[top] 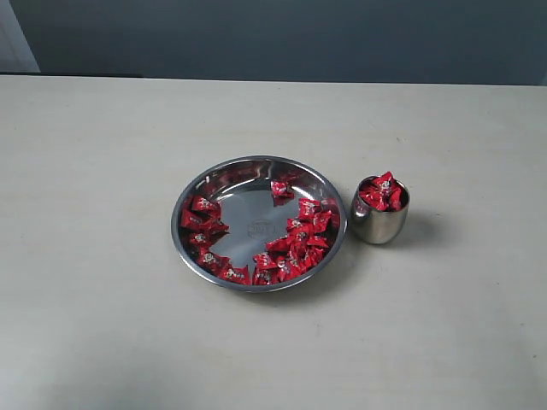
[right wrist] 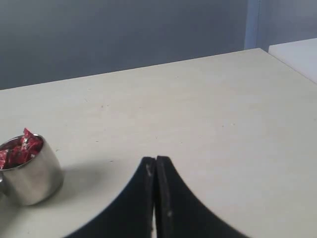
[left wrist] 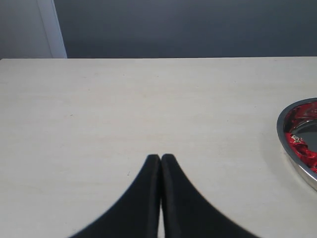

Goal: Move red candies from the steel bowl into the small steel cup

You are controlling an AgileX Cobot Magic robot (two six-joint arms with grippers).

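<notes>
Left gripper (left wrist: 160, 158): two black fingers (left wrist: 141, 203) pressed together along their length, empty, tips pointing out over the table (left wrist: 99, 109). Right gripper (right wrist: 156, 161): black fingers (right wrist: 176, 203) likewise closed and empty, over the same table.

You are looking at what reads as a plain lab or test room, not a home. A pale, faintly grained desk (top: 94, 188) stands against a flat grey-blue wall (top: 299, 34), and a white panel (left wrist: 49, 27) rises at one corner. You cannot tell the room's exact kind.
</notes>
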